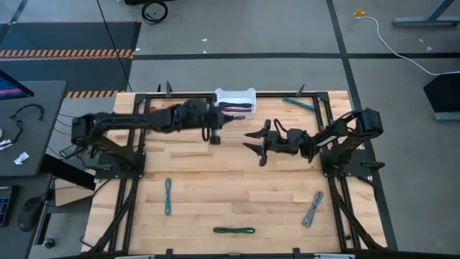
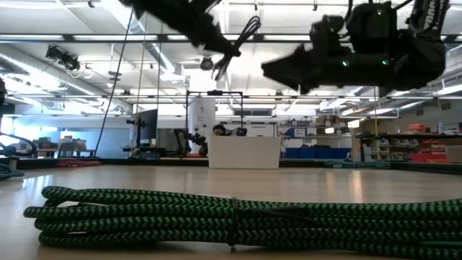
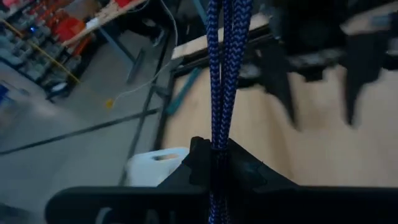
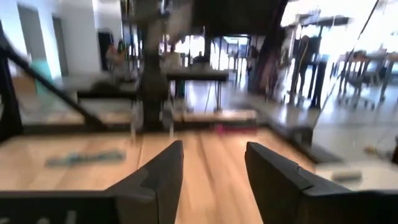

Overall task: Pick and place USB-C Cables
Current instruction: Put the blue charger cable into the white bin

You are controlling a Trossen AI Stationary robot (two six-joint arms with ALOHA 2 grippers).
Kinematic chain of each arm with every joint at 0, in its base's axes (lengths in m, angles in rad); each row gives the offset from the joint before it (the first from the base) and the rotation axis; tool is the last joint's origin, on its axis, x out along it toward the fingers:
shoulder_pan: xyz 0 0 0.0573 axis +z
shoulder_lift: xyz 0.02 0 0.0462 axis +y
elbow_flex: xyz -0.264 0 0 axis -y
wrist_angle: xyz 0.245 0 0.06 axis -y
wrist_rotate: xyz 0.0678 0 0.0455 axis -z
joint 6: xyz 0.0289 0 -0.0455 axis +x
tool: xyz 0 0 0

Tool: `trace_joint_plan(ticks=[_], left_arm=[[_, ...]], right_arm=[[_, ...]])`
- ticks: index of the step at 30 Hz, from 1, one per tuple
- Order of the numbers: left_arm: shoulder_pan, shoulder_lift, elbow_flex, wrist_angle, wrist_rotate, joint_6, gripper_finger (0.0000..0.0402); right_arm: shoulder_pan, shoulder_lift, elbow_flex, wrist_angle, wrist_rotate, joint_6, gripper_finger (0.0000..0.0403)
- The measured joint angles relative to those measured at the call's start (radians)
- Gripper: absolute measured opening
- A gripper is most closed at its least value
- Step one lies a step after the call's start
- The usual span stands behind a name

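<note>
My left gripper (image 1: 215,134) hovers above the table just near of the white bin (image 1: 236,100) and is shut on a purple-blue braided USB-C cable (image 3: 222,68). The same cable (image 2: 244,37) shows high in the low view. The bin holds maroon and purple cables (image 1: 234,108). My right gripper (image 1: 257,142) is open in mid-air at the table's middle, facing the left gripper. Lying flat on the table are a teal cable (image 1: 168,196), a green cable (image 1: 234,230), a grey cable (image 1: 313,208) and another teal cable (image 1: 298,103). My left gripper pinches the folded purple-blue cable between its two fingers (image 3: 249,171), with several strands side by side (image 3: 217,146). The bundle runs on forward past the fingertips. It is lifted clear of the table (image 2: 229,56).
The green cable (image 2: 231,217) lies close to the near edge. A dark metal frame (image 1: 327,144) borders the tabletop. Bare wood (image 1: 237,187) lies between the grippers and the near cables. The white bin stands at the far edge.
</note>
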Motion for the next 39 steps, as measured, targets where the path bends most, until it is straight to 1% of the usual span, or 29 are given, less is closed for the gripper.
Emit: trace_joint_plan(ticks=[3,6,10,11,13,15,17,21,24,28,31,34,39], left_arm=[[0.044,0.081,0.179,-0.12,0.011,0.089,0.0023],[0.116,0.213,0.374,-0.222,0.073,0.147,0.0023],[0.22,0.454,0.661,-0.443,0.186,0.152,0.0023],[0.237,0.518,0.731,-0.514,0.198,0.153,0.0023],[0.27,0.637,0.861,-0.605,0.213,0.151,0.0023],[0.295,0.737,0.963,-0.697,0.224,0.149,0.0023],[0.317,0.821,1.035,-0.754,0.235,0.148,0.0023],[0.353,0.92,1.115,-0.839,0.282,0.147,0.0023],[0.374,0.949,1.128,-0.863,0.334,0.144,0.0023],[0.391,0.972,1.127,-0.872,0.373,0.126,0.0023],[0.396,0.978,1.124,-0.873,0.382,0.127,0.0031],[0.394,0.977,1.096,-0.868,0.379,0.134,0.0044],[0.395,0.978,1.058,-0.878,0.368,0.153,0.0042]], right_arm=[[0.01,0.003,-0.047,0.001,0.0,0.018,0.018],[0.021,0.009,-0.086,0.008,0.0,0.06,0.0175],[0.042,0.01,-0.122,0.044,0.0,0.11,0.017],[0.048,0.009,-0.13,0.052,0.0,0.117,0.017],[0.058,0.01,-0.141,0.07,0.0,0.13,0.017],[0.066,0.009,-0.142,0.082,0.001,0.132,0.017],[0.075,0.01,-0.142,0.088,0.001,0.131,0.0169],[0.082,0.01,-0.14,0.095,0.003,0.132,0.0169],[0.082,0.01,-0.14,0.094,0.013,0.134,0.0169],[0.082,0.01,-0.14,0.093,0.029,0.134,0.0169],[0.082,0.01,-0.14,0.096,0.029,0.133,0.0169],[0.082,0.01,-0.14,0.098,0.029,0.133,0.0169],[0.082,0.01,-0.14,0.1,0.029,0.138,0.0169]])
